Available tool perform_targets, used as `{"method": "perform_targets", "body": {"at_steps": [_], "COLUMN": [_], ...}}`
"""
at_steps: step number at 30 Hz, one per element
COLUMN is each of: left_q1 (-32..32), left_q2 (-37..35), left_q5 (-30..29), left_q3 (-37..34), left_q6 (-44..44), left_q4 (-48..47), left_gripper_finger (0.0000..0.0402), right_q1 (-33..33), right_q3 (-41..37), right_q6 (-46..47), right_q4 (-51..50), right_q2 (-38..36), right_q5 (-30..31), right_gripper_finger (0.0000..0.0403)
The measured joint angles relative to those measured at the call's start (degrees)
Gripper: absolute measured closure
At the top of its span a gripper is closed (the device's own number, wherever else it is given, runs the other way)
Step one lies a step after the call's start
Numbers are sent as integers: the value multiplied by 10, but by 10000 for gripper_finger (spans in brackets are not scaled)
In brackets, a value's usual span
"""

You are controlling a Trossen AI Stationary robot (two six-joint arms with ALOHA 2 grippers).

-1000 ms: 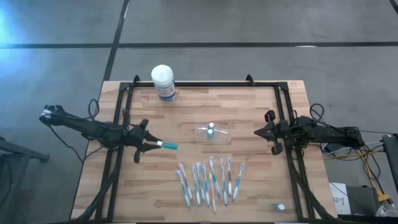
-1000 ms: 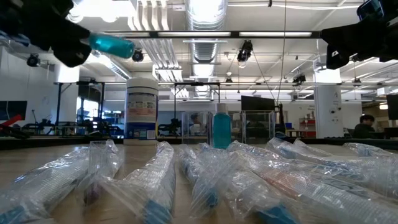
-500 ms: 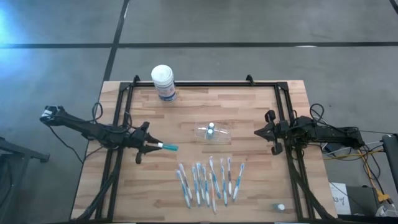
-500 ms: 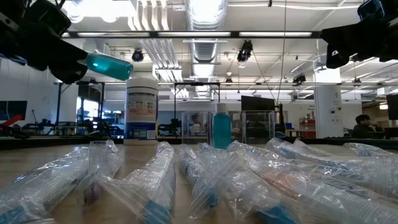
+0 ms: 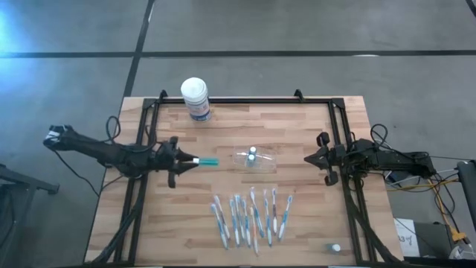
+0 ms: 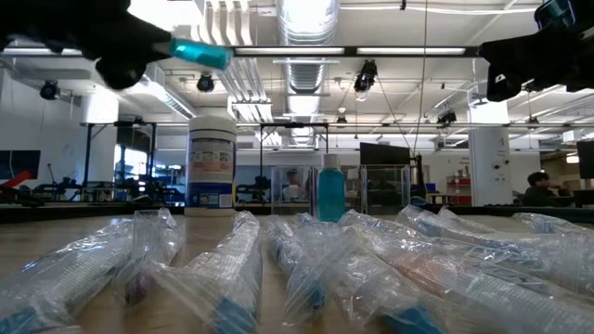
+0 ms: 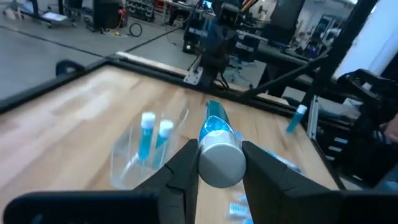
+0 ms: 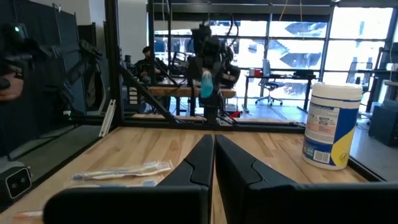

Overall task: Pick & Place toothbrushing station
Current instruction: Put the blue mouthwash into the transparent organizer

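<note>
The toothbrushing station [image 5: 260, 159] is a see-through holder resting on the table's middle, with two small teal bottles [image 5: 252, 155] standing upright in it. My left gripper [image 5: 190, 160] hangs left of it, above the table, shut on a third teal bottle [image 5: 209, 161] that points at the holder. The left wrist view shows this bottle [image 7: 214, 124] ahead, with the holder [image 7: 127, 158] beyond. My right gripper [image 5: 322, 158] waits shut at the table's right side. Several wrapped toothbrushes [image 5: 249, 216] lie near the front. My left gripper pinches the bottle's white cap end [image 7: 221, 163] between its two fingers [image 7: 181, 168]. The fingers come level from the table's left and lie along the bottle. The teal body sticks out ahead of them, about level, lifted clear of the table.
A white-lidded round canister [image 5: 195, 98] with a blue label stands at the far left of the table. A black frame [image 5: 245, 100] runs round the table's edges. A small white-capped item [image 5: 335, 248] lies at the near right corner.
My left gripper dipped, then rose and went a little toward the table's far and right edges, nearer the holder. It kept hold of the teal bottle, which has swung from slanting toward the near edge to pointing at the holder.
</note>
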Motion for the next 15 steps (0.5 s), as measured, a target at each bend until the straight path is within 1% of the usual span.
{"method": "perform_targets", "body": {"at_steps": [4,7,12,15], "left_q1": [13,33,81,113], "left_q2": [71,135,256,331], "left_q5": [0,-2,-1,16], "left_q3": [100,194,359,454], "left_q6": [29,30,46,70], "left_q4": [-53,-129,-283,-358], "left_gripper_finger": [304,304,304,304], "right_q1": [0,0,0,0], "right_q3": [0,0,0,0], "right_q6": [3,15,18,19], "right_q4": [0,0,0,-1], "right_q2": [0,0,0,0], "right_q5": [0,1,1,2], "right_gripper_finger": [392,392,392,392]}}
